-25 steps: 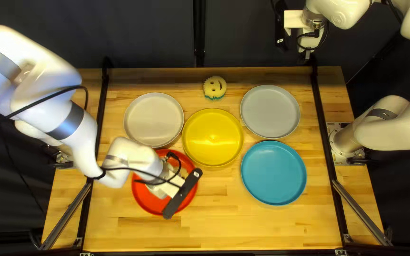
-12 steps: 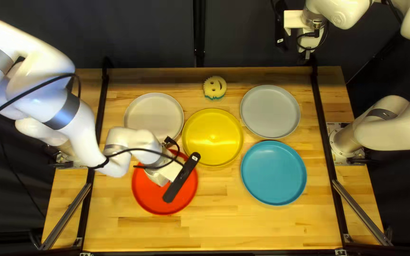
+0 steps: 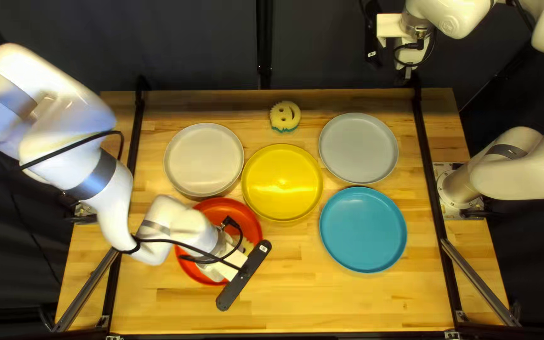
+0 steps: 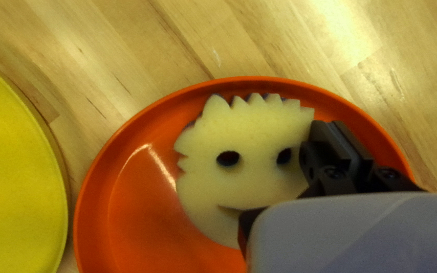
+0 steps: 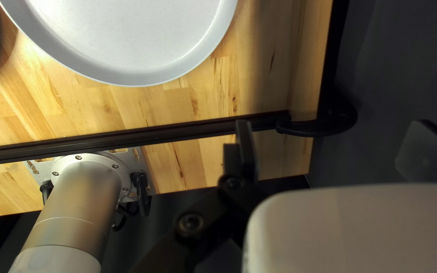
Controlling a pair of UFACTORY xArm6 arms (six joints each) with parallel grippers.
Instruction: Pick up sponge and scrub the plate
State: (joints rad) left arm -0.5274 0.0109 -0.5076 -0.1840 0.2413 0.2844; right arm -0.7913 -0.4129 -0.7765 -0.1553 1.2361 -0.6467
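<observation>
My left gripper is over the near right part of the red plate, its fingertips hidden from above. A bit of pale yellow sponge shows beside it. In the left wrist view the gripper is shut on the right-eye side of the smiling sponge, which lies face up over the red plate; whether it touches the plate is unclear. My right gripper hangs beyond the table's far edge; in the right wrist view the gripper is open, with nothing between its fingers.
Left of the far middle is a cream plate; a yellow plate adjoins the red one. Grey and blue plates sit to the right. A second smiling sponge rests near the far edge.
My left gripper first moved toward the table's far edge, then back toward the near edge, slightly beyond where it began. The sponge bit shifted with it. The right arm has stayed still.
</observation>
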